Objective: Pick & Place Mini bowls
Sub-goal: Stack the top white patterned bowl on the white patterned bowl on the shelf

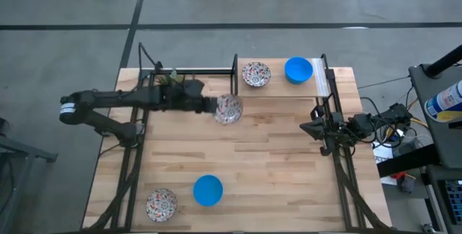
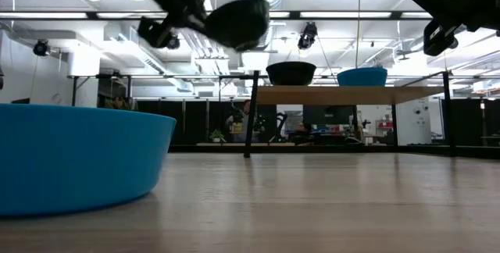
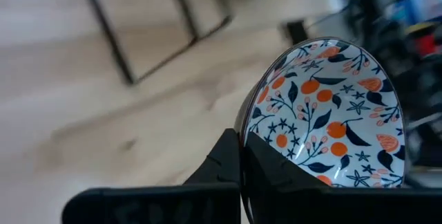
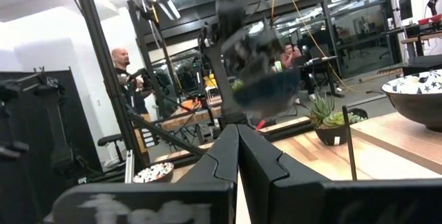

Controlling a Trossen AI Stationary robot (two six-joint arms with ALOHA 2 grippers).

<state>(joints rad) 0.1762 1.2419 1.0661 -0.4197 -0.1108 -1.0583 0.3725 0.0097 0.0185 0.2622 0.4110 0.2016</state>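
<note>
While the high view shows the left gripper clamped on a floral bowl held above the desk, carrying is under way. Low view: the bowl hangs beside the shelf, so lifting over and releasing comes next. Right wrist view: right gripper closed, idle.

Five mini bowls show: three floral ones and two blue ones.

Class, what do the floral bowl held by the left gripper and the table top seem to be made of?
Floral bowl: likely glazed ceramic, with a smooth glossy white inside and printed orange-and-navy flowers. Left gripper pinches its rim. Table top: wood, apparently butcher-block; pale joined strips with visible grain, matte finish.
</note>
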